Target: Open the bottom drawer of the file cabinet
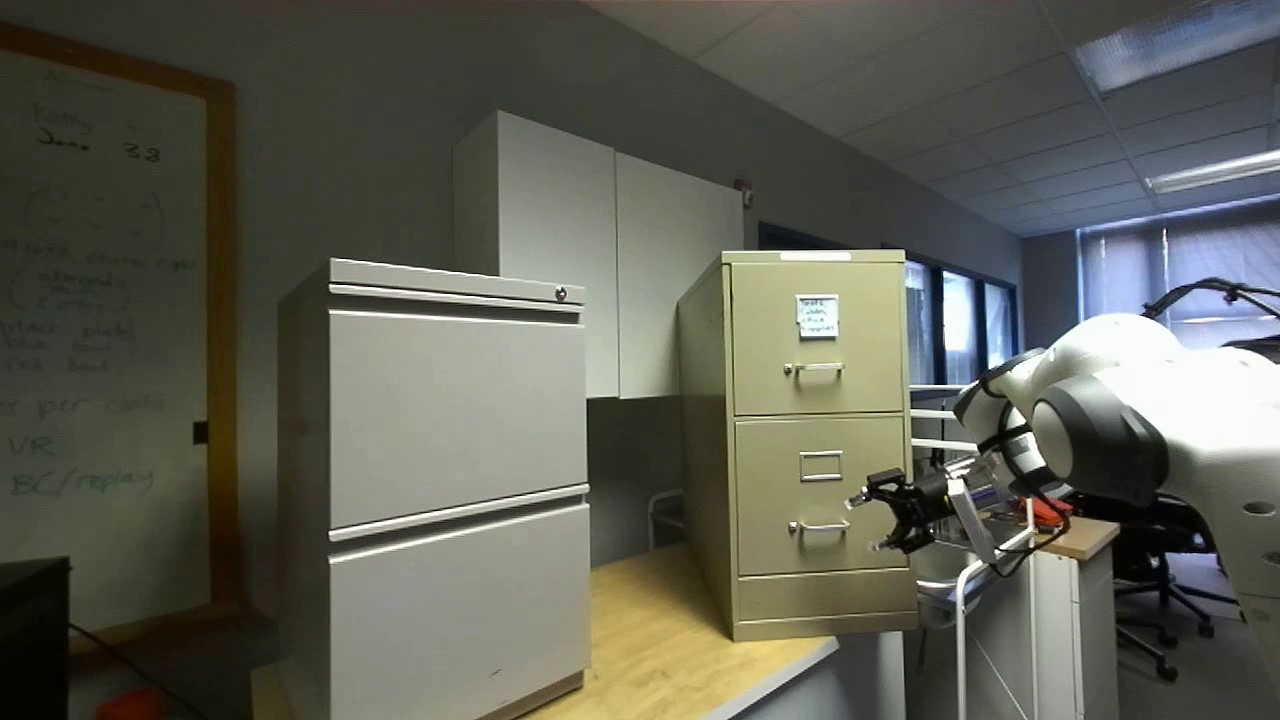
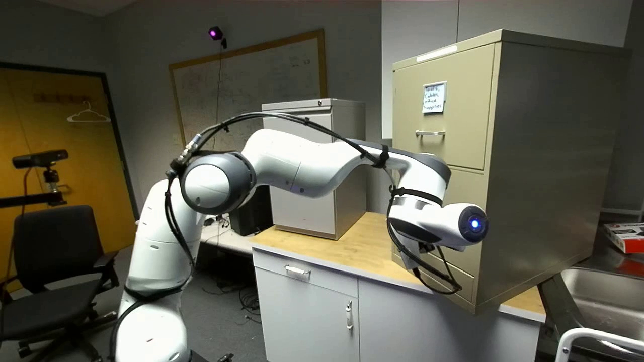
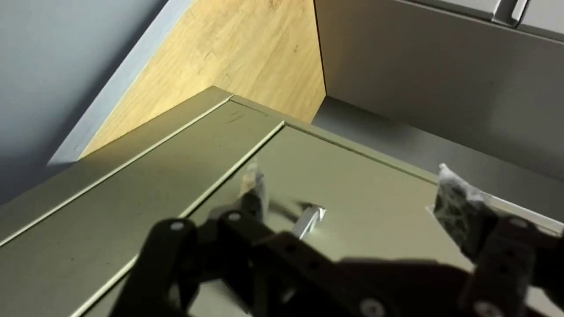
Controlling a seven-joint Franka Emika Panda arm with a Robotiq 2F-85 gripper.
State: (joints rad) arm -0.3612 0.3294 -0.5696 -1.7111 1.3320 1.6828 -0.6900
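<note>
Closing the jaws (spread wide, empty) too far from the handle [image 1: 822, 528] on the bottom drawer [image 1: 815, 500] could catch only air.

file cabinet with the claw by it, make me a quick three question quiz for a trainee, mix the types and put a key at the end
1. True or false: the bottom drawer of the file cabinet is closed.

2. Multiple choice: which front bears the paper sheet with handwriting?
a) the bottom drawer
b) the top drawer
c) both

3. Fill the gap: in the wrist view, the claw is ____, not clamped on the silver handle.

Key: 1 true; 2 b; 3 open.
</note>
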